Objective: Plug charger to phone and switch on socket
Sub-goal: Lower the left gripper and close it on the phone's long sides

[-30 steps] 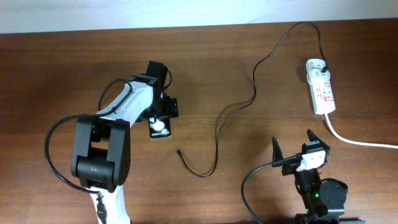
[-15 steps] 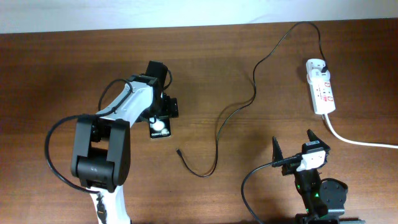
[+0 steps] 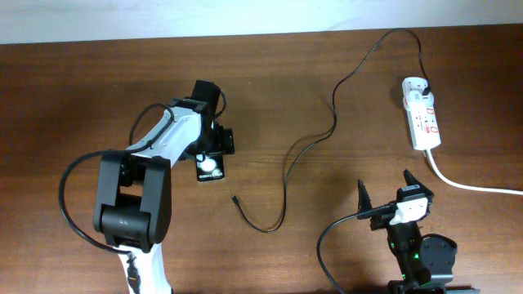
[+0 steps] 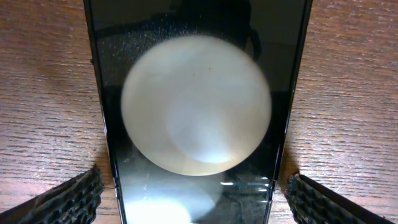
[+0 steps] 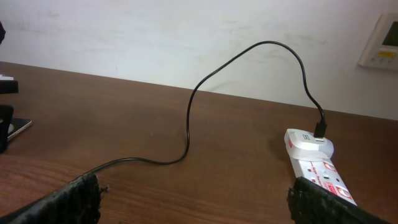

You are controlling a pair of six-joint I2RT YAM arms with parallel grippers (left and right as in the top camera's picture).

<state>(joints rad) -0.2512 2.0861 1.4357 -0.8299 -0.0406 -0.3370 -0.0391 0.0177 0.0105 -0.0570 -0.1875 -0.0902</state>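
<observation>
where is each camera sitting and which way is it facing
Overhead: above the brown wooden table, facing straight down; both arms show, left gripper and right gripper open.
Left wrist: on the left arm, facing down at the glossy black phone; its fingertips flank it.
Right wrist: low, facing across the table toward the white wall, thin black cable and white power strip; fingertips at bottom corners.
Shared: overhead and right wrist both show cable and strip.
</observation>
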